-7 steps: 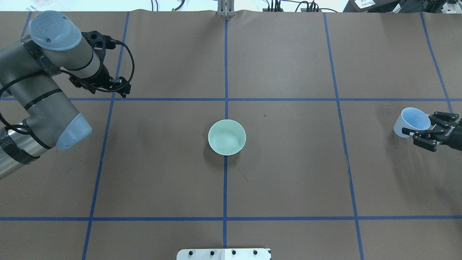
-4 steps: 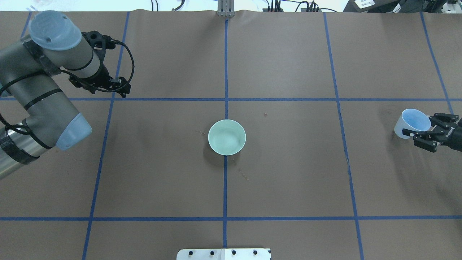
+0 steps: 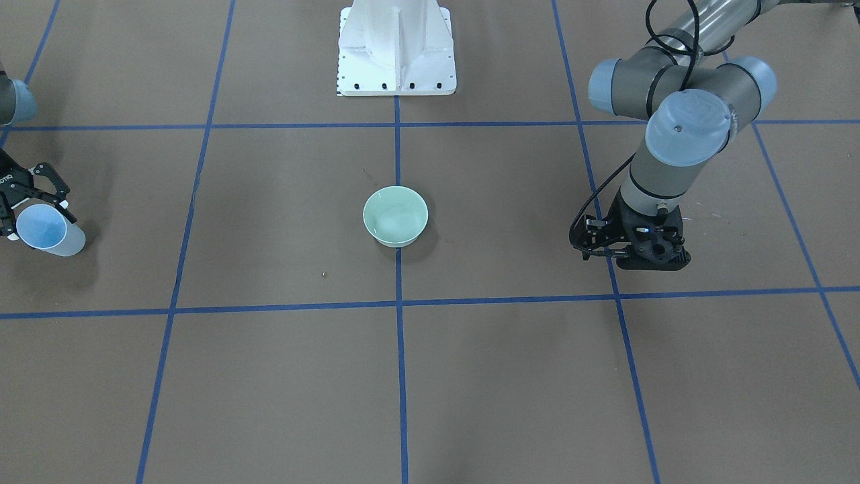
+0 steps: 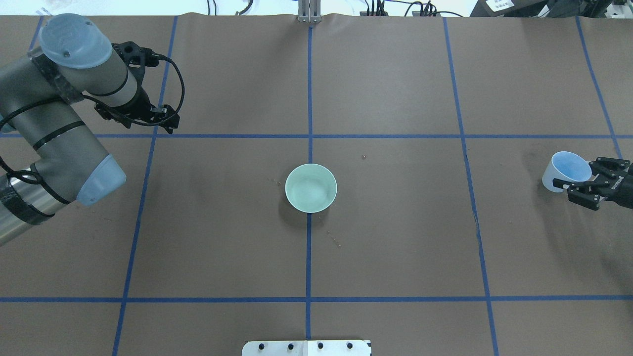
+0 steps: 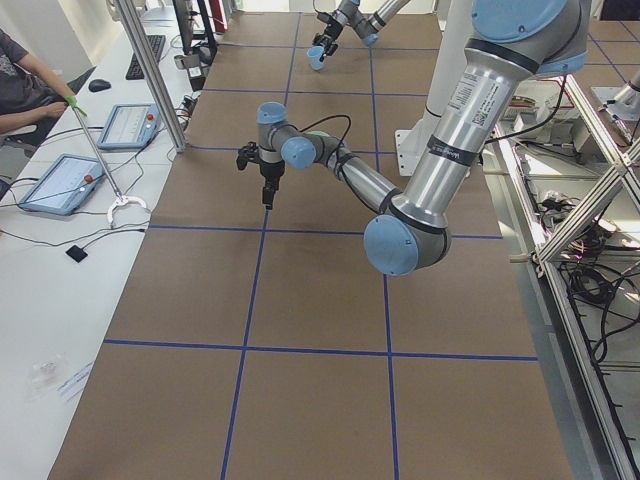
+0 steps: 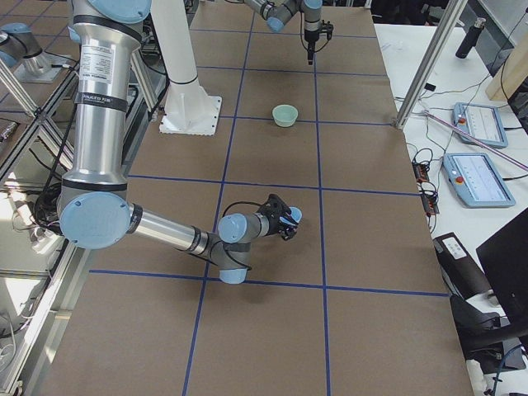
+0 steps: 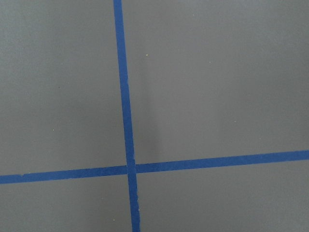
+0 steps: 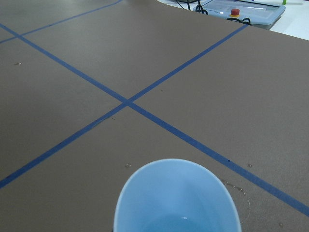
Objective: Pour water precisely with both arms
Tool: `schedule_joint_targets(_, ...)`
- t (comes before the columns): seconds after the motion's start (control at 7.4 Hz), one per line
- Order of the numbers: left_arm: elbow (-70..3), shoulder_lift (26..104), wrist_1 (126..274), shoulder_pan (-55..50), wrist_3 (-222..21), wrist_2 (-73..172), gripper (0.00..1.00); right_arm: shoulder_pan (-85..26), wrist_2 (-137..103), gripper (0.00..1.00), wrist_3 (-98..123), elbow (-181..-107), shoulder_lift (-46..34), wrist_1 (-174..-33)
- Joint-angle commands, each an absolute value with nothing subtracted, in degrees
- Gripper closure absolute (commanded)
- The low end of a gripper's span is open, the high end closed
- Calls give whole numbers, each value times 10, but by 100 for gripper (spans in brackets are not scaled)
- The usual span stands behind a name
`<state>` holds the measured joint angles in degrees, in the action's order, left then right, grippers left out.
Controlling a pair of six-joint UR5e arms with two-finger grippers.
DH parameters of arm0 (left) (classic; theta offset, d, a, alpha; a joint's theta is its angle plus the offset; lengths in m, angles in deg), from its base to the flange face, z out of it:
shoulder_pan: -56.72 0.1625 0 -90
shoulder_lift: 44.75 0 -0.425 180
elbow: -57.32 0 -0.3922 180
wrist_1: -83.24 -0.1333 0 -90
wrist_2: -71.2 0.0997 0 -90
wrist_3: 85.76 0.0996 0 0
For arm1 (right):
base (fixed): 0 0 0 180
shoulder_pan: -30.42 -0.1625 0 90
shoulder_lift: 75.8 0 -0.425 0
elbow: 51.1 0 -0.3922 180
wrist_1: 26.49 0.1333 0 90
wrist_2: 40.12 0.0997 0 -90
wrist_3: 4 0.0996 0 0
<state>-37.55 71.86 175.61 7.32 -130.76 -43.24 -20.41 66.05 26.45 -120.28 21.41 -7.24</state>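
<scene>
Tape (image 7: 126, 121) in blue lines marks big squares on the brown surface (image 4: 395, 237). On the left, the left arm (image 4: 64, 128) bends over a spot where two lines cross. The left gripper (image 5: 266, 195) points straight down above the surface and holds nothing. Its fingers are wide open. In the middle sits a pale green bowl (image 4: 311, 188), upright on a tape line and well apart from both grippers. It may have a little water in it, but the shine is too faint to be sure. At the far right, the right gripper (image 4: 576, 174) is closed around a blue cup (image 4: 564, 168) with its open top up. A little water (image 8: 186, 220) glints in the bottom of the cup.
</scene>
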Motion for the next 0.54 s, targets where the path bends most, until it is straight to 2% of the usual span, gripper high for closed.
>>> schedule_joint_targets(0.0,-376,720,1756,73,-1308,-432,1,-205,661,23,265,-1197,215,-72)
schedule_joint_targets(0.41,-379,720,1755,73,-1308,-432,1,-205,662,4,265,-1194,216,-72)
